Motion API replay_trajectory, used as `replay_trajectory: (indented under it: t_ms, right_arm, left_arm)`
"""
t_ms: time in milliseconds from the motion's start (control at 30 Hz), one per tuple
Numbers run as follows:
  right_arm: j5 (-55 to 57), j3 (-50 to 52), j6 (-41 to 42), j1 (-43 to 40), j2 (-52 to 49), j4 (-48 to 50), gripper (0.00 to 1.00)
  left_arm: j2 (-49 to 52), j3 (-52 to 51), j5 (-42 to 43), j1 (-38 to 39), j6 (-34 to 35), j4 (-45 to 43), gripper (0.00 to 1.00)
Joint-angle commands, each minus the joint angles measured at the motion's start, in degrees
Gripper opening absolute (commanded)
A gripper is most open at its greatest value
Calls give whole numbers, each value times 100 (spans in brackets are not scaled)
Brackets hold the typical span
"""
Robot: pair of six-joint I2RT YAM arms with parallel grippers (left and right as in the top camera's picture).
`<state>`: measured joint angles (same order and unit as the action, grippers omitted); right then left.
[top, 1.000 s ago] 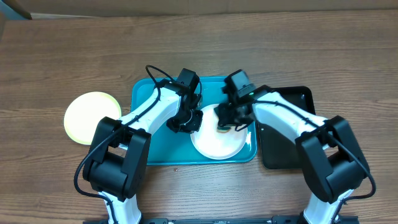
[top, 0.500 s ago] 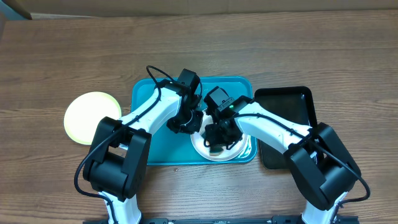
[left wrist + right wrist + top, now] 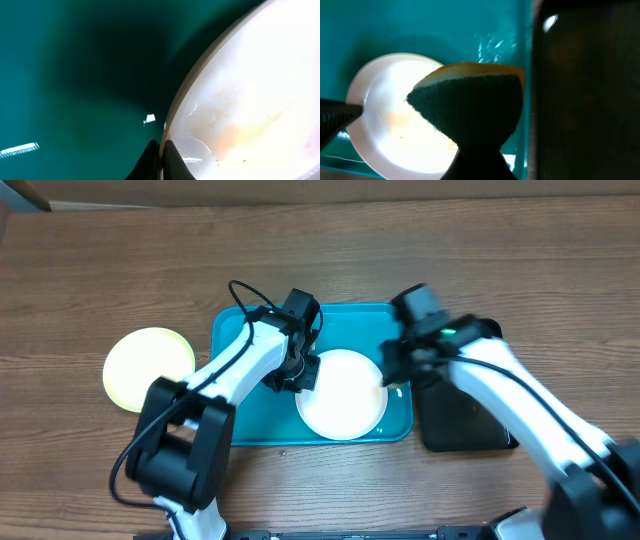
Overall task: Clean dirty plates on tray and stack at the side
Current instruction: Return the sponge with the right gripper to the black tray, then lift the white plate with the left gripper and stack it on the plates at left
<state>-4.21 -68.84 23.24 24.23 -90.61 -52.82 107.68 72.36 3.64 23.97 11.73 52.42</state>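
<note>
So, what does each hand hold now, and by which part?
The left hand pinches the white plate by its left rim. The right hand grips a green-and-orange sponge by its narrowed end.

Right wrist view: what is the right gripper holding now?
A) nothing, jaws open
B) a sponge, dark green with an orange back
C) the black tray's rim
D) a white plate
B: the right gripper is shut on a sponge with a dark green face and an orange back; the white plate and teal tray lie behind it.

No legible text, labels, brands or numbers in any view.
</note>
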Motion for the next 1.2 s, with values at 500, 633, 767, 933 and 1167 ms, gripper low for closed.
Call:
replay_trajectory:
  t_ms: [500, 633, 767, 933, 1167]
  right_arm:
    - [-911, 1180, -1027, -2516, 625, -400, 4]
    - [-920, 1690, -1001, -2516, 518, 232, 4]
    - [-922, 2072, -977, -2516, 470, 874, 7]
    - [-918, 2448, -979, -2516, 466, 1537, 4]
    - [-841, 3093, -975, -2509, 466, 2284, 4]
  left_arm:
    - [-2352, -17, -4599, 525, 116, -15, 4]
    - [-2422, -17, -5895, 966, 114, -17, 4]
    - [-2413, -17, -6655, 1384, 114, -33, 4]
    - [-2413, -17, -7346, 1799, 111, -35, 4]
    - [-2413, -17, -7604, 2074, 52, -44, 4]
